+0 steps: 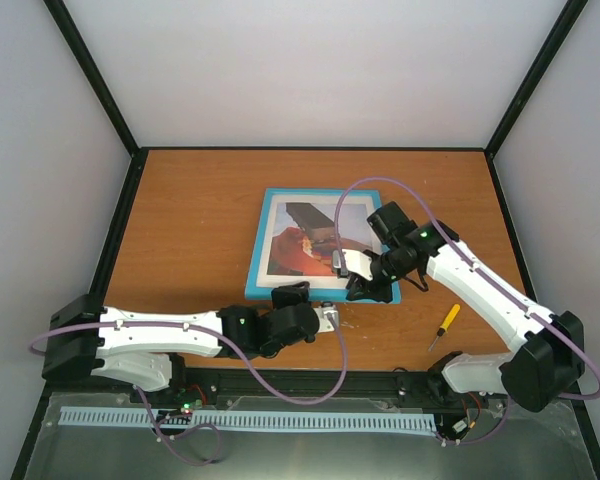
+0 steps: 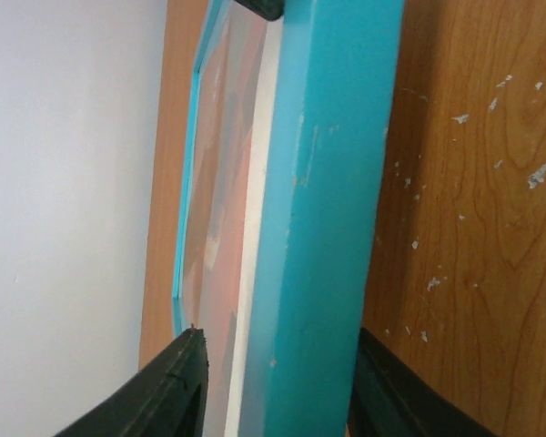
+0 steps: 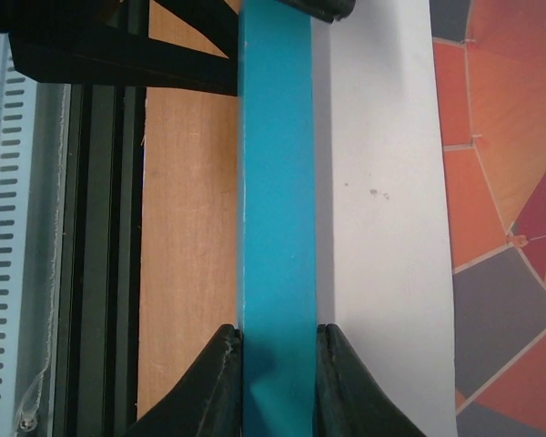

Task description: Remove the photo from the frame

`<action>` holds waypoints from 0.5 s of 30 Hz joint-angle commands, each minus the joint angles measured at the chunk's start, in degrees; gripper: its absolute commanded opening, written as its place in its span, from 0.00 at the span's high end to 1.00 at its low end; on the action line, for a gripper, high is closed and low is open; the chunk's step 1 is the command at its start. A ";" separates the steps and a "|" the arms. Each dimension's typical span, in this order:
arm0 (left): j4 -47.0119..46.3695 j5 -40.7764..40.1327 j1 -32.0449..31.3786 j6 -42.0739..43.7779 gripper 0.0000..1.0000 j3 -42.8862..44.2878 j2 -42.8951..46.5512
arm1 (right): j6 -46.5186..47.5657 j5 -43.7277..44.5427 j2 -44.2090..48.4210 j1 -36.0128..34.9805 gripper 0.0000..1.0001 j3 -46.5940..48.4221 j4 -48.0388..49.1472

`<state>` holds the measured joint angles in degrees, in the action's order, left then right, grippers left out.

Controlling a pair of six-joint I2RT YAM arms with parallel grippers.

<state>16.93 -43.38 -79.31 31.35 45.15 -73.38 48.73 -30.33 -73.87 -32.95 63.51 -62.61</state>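
Note:
The frame [image 1: 261, 250] with its light-blue border is face up with its near edge held well above the wooden table, with the photo [image 1: 305, 245] of red and orange patches and a white margin inside it. My right gripper [image 1: 365, 288] is at the frame's near right corner. In the right wrist view its fingers [image 3: 223, 364] press on both sides of the blue border [image 3: 278, 182], beside the photo [image 3: 510, 182]. My left gripper [image 1: 292, 293] is at the frame's near edge. In the left wrist view its jaws [image 2: 278, 350] straddle the blue border [image 2: 318, 228], and one finger [image 2: 168, 387] stands apart over the photo [image 2: 218, 182].
A small yellow-handled screwdriver [image 1: 443, 325] lies on the table right of the frame, near the right arm. Black posts and white walls enclose the table [image 1: 190, 210]. A black rail [image 1: 310, 380] runs along the near edge.

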 commanded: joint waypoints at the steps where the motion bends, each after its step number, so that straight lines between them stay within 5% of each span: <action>1: -2.32 -3.46 -1.57 2.95 0.62 2.89 -0.13 | -1.46 -3.65 2.95 -0.23 0.97 2.25 -0.35; 9: -2.58 -3.50 -1.81 5.30 0.85 5.50 1.78 | -2.02 -4.37 4.89 -0.30 0.94 2.81 -1.95; 15: -2.26 -1.10 -1.82 4.08 0.93 9.08 4.04 | -1.68 2.97 10.57 -0.29 0.42 4.95 -1.68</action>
<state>17.85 -44.99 -80.82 37.52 48.66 -72.62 46.46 -30.41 -68.14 -32.93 65.58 -64.20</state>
